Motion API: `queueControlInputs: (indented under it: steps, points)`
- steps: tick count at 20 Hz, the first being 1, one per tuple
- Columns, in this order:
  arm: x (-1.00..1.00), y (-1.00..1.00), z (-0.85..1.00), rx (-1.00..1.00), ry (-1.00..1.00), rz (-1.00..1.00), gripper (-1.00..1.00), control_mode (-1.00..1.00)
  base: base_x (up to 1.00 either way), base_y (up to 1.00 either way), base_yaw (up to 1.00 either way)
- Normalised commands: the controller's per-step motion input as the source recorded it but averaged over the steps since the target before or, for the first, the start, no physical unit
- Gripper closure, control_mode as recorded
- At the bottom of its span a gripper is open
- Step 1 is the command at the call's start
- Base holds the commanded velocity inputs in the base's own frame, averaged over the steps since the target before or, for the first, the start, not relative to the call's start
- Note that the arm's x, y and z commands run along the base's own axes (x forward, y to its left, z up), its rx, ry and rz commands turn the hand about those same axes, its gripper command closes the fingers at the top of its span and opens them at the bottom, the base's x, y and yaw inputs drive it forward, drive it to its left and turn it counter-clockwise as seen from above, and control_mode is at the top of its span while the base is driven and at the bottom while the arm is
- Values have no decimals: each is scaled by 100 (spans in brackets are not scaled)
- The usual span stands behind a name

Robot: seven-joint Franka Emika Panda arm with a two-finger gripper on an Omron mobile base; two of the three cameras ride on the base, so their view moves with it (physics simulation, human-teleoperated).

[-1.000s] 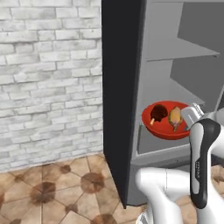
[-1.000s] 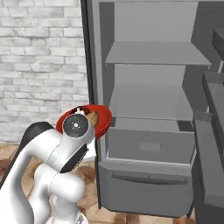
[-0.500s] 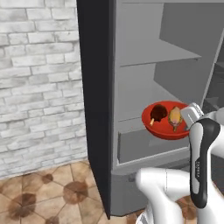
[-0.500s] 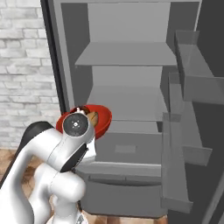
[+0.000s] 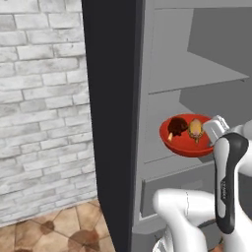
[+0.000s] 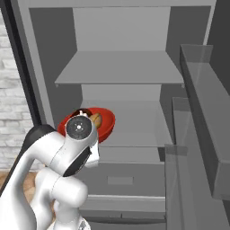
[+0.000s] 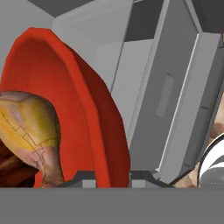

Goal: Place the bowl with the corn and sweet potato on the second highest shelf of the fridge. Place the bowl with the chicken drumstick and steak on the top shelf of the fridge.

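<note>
My claw was clamped on the rim of the red bowl holding the chicken drumstick and the steak, one fingertip on either side of the rim in the hand view. The bowl hung in the air in front of the open fridge, roughly level with a lower shelf and well below the top shelf, so this bowl wasn't placed yet. Shelves in view looked bare; I saw no corn bowl, so I judged both placements were left.
</note>
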Motion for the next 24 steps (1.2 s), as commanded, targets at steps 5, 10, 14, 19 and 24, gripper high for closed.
queueControlInputs:
  steps: [5,10,14,19,24]
  points:
    - [13,-9,0,0,0,-1,100,-100,36,-1,-3]
    - [17,-37,0,0,0,-1,100,-100,0,0,0]
    - [72,-20,0,0,6,0,100,-100,0,0,0]
    - [47,-14,0,0,5,0,100,-100,0,0,0]
    - [30,-8,0,0,2,0,100,-100,0,0,0]
